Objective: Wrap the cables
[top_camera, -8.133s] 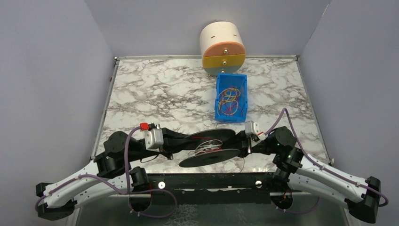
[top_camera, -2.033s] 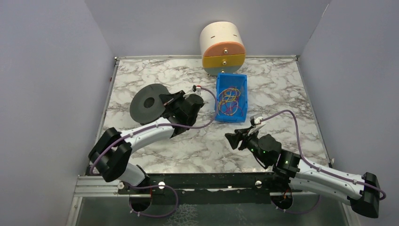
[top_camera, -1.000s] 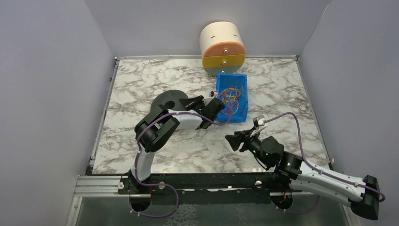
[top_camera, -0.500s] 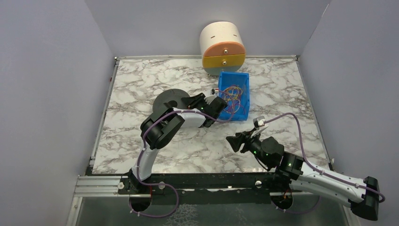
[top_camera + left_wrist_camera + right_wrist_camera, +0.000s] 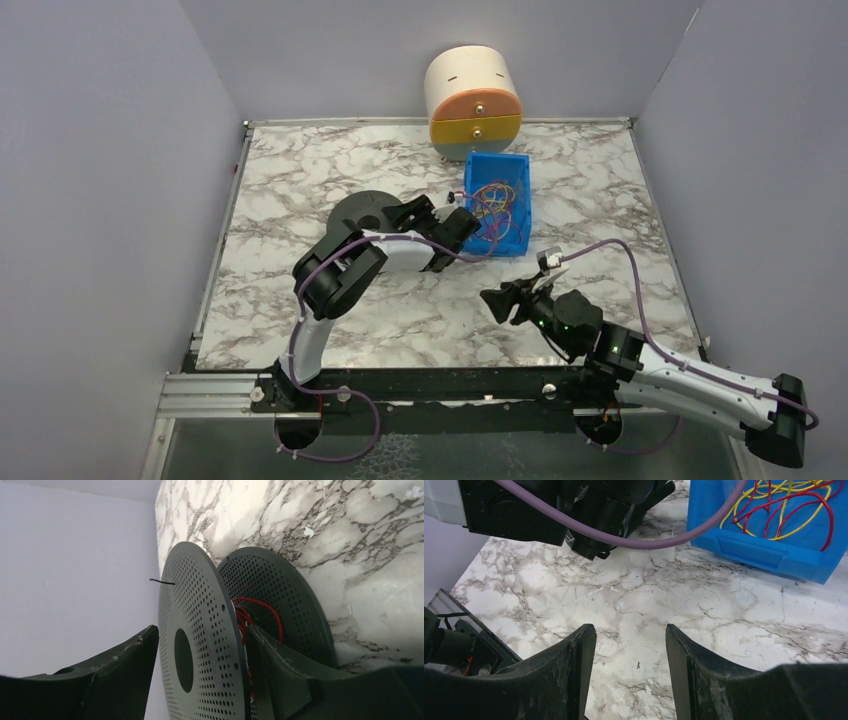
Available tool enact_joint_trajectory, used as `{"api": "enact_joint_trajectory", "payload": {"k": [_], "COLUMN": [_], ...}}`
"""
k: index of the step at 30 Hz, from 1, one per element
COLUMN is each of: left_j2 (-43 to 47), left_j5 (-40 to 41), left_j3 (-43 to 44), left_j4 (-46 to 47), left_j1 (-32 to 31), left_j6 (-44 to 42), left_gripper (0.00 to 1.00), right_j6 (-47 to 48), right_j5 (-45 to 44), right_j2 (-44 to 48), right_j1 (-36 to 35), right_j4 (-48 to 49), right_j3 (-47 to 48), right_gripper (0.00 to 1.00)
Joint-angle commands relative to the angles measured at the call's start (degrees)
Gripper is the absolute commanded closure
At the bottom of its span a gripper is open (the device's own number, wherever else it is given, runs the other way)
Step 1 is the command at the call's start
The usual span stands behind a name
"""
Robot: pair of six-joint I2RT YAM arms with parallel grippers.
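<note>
A black perforated spool [image 5: 358, 209] lies on the marble left of the blue bin. In the left wrist view the spool [image 5: 200, 645] fills the frame, with red cable [image 5: 257, 611] wound between its two discs. My left gripper [image 5: 412, 212] [image 5: 202, 630] is open astride the near disc: one finger sits between the discs against the cable, and the other stands off the disc's outer face. Loose red and yellow cables [image 5: 492, 204] [image 5: 784, 505] lie in the bin. My right gripper [image 5: 497, 300] [image 5: 630, 630] hovers open over bare marble, holding nothing.
The blue bin [image 5: 519, 212] [image 5: 769, 555] stands slightly askew right of my left wrist. A round cream, orange and yellow drawer unit [image 5: 473, 100] stands at the back edge. The left arm's purple hose [image 5: 624, 541] crosses the right wrist view. Grey walls close in the table's sides.
My left jaws have opened, letting go of the spool's disc, and the spool has moved from the front centre to beside the bin. The blue bin has turned slightly. The right arm has moved lower and turned.
</note>
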State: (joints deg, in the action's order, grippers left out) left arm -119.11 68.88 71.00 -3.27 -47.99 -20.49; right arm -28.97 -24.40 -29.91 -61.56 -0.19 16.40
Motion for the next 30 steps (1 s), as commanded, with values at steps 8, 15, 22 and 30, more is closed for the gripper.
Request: {"api": "enact_joint_trajectory", "payload": {"k": [8, 15, 22, 30], "left_j2": [9.1, 13.2, 20.0, 29.7], "left_j5": [-12.5, -19.1, -26.2, -33.6], "left_j3": [-4.3, -7.6, -11.2, -13.0], "left_j4": [-7.2, -8.6, -8.3, -9.2], "left_j1": [-0.9, -1.6, -2.3, -3.3], "left_j6": [12.5, 17.7, 22.6, 25.6], "left_gripper": [0.22, 0.17, 0.12, 0.08], "right_j6": [-0.5, -0.1, 0.1, 0.8], "right_j5": [-1.4, -5.2, -8.9, -11.2], "right_j2": [0.5, 0.2, 0.9, -1.3], "right_j1": [-0.3, -0.3, -0.3, -0.3], "right_j4": [-4.1, -8.0, -12.4, -14.4], "right_j3": [4.1, 7.1, 10.0, 12.2], "right_gripper": [0.42, 0.41, 0.40, 0.39]}}
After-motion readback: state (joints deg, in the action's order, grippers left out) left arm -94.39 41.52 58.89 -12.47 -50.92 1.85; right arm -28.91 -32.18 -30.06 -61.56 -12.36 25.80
